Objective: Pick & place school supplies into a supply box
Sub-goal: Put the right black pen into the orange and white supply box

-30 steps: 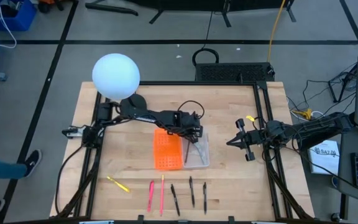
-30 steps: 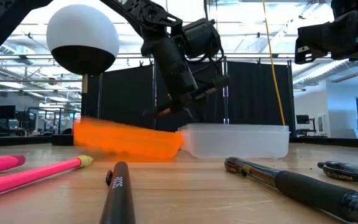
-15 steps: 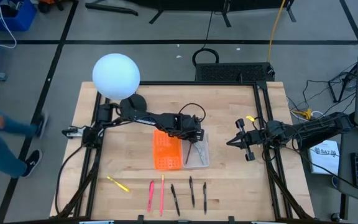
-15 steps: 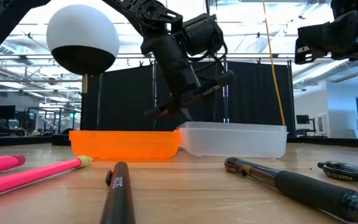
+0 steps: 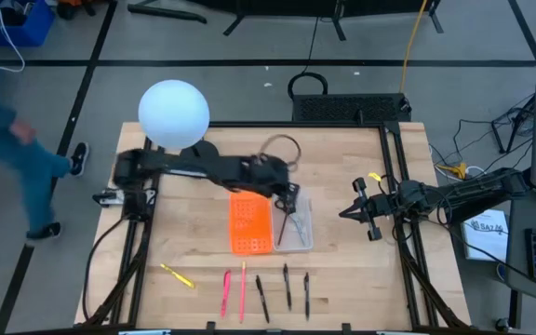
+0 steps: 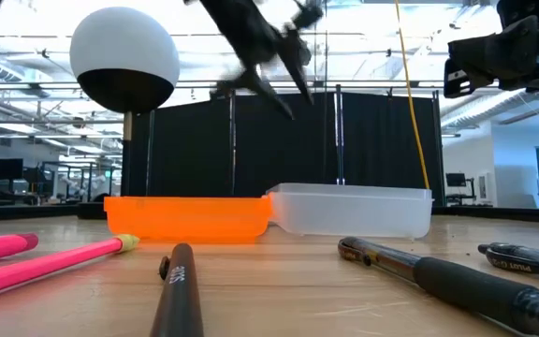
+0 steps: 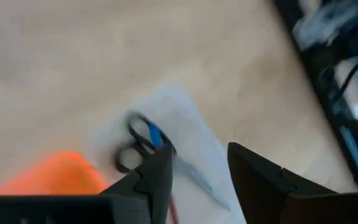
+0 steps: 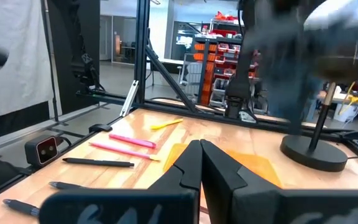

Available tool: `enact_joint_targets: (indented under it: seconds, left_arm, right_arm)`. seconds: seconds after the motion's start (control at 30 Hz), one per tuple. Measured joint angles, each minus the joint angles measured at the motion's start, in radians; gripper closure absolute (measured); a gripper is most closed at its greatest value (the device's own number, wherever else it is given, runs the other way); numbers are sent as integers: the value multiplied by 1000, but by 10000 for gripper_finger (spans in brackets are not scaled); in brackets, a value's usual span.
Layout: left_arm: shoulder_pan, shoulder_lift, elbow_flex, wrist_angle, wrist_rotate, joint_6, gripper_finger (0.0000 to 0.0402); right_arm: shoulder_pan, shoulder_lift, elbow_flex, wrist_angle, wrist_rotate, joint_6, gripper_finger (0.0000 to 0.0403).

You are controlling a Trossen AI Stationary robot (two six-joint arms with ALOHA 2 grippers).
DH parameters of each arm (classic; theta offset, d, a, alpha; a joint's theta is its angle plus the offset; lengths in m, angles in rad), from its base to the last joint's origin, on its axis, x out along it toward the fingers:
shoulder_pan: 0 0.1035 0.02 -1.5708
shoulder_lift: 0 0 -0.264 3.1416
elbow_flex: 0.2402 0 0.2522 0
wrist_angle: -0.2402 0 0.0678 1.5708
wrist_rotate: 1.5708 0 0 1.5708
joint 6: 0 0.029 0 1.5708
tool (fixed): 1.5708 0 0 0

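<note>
1. Wooden surface [image 5: 342, 270] carries the same spread as a second ago: the white globe lamp [image 5: 173, 113] stands at the far left corner, and a person is walking past on the floor off the left edge.
2. Along the near edge the yellow pen [image 5: 177, 275], two pink pens [image 5: 234, 290] and three black pens [image 5: 286, 290] lie untouched, well apart from the supply box [image 5: 270, 223].
3. In the middle, the left pincer [image 5: 289, 197] has lifted off the supply box. It was low over the clear half half a second ago and now rides high in the low view, fingers spread and empty.
4. The scissors [image 7: 143, 140] lie inside the clear half, so that item appears placed; the pens remain.
5. At the right, the right pincer [image 5: 354, 212] waits as before, fingers closed on nothing.
</note>
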Motion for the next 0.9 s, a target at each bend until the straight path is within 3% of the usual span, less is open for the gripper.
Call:
enact_joint_targets:
  seconds: [0.13,0.3,0.4,0.63,0.9]
  left_arm:
    - [-67,-169,0,-185,-198,90,286]
    - [-218,-297,0,-302,-295,216,386]
    - [-320,-337,-7,-303,-340,323,390]
    - [-519,-420,-179,-87,-294,737,395]
    - [-538,-708,-670,300,-312,793,397]
  right_arm:
    - [0,0,0,-7,0,25,403]
    - [0,1,0,-18,0,25,403]
    - [0,1,0,-11,0,22,403]
    - [0,1,0,1,1,-9,403]
    - [0,10,0,-6,3,15,403]
